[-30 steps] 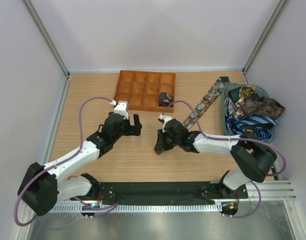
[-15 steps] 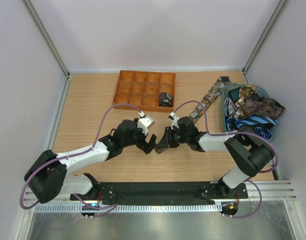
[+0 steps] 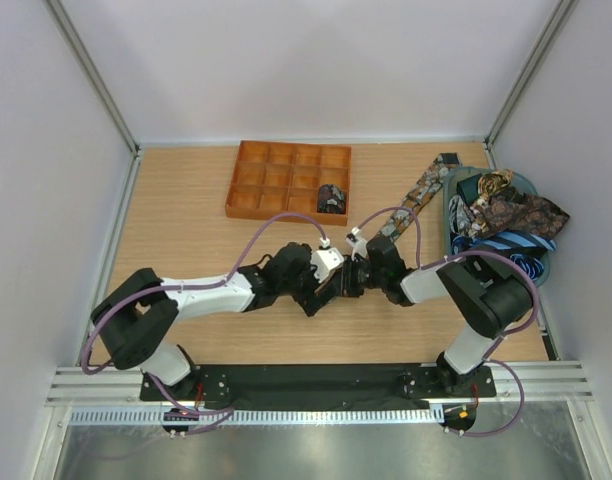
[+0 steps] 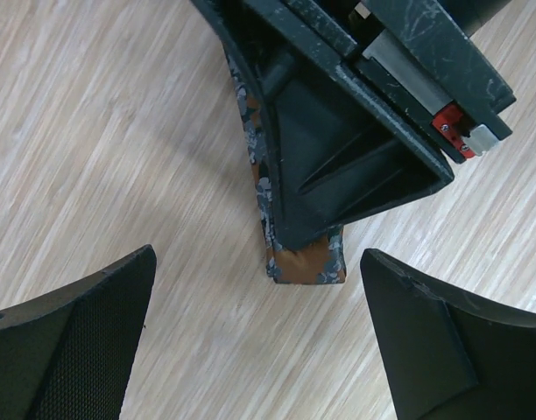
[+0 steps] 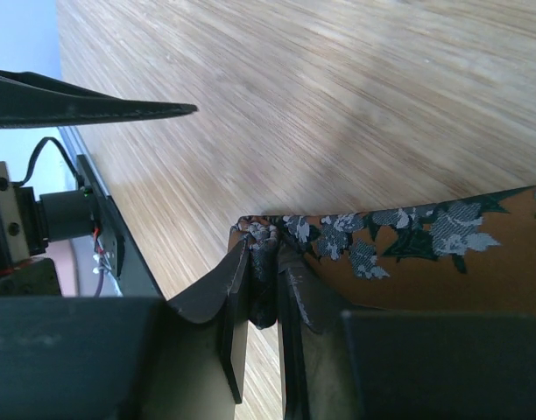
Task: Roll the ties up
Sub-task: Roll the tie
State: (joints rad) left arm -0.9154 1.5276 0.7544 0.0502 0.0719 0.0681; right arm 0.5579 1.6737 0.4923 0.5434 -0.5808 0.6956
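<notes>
A brown paisley tie (image 3: 418, 195) lies diagonally on the table from the back right toward the middle. My right gripper (image 5: 266, 249) is shut on the tie's narrow end (image 5: 277, 234), which is bunched between its jaws and held just above the wood. The right gripper (image 3: 340, 284) is at the table's centre. My left gripper (image 4: 256, 284) is wide open, with its fingers (image 4: 71, 346) on either side of the tie's end (image 4: 307, 262). The left gripper (image 3: 319, 294) touches nothing. One small rolled tie (image 3: 332, 197) sits in the orange tray (image 3: 256, 178).
A teal basket (image 3: 542, 268) at the right edge holds a heap of paisley and blue striped ties (image 3: 506, 225). The tray stands at the back centre. The two grippers are close together, almost tip to tip.
My left arm has swung right and forward until its open gripper faces the right gripper. The right gripper has shifted slightly right, still holding the tie's end.
</notes>
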